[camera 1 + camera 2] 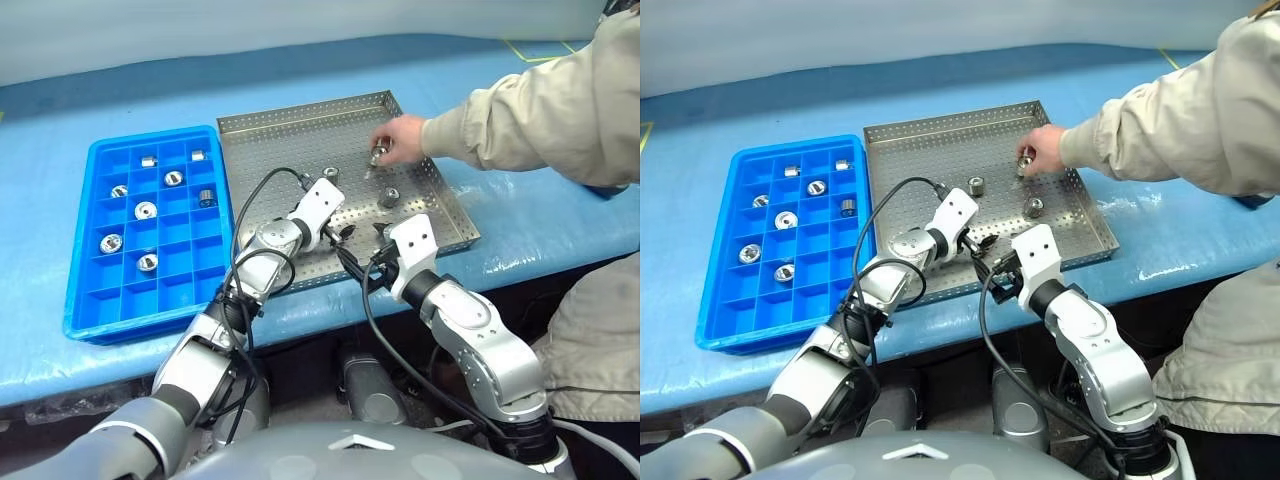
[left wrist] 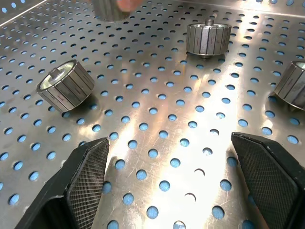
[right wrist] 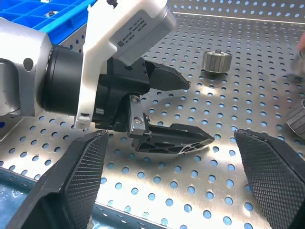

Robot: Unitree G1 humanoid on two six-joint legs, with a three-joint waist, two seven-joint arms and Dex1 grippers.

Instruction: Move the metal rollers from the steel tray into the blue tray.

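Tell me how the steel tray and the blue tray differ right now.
The steel tray is silver perforated sheet metal with one open floor; the blue tray is blue plastic split into small square compartments. The steel tray is wider and squarer; the blue tray is narrower. A person's hand reaches into the steel tray; no hand is at the blue tray. Both lie side by side on the blue table and hold metal rollers.
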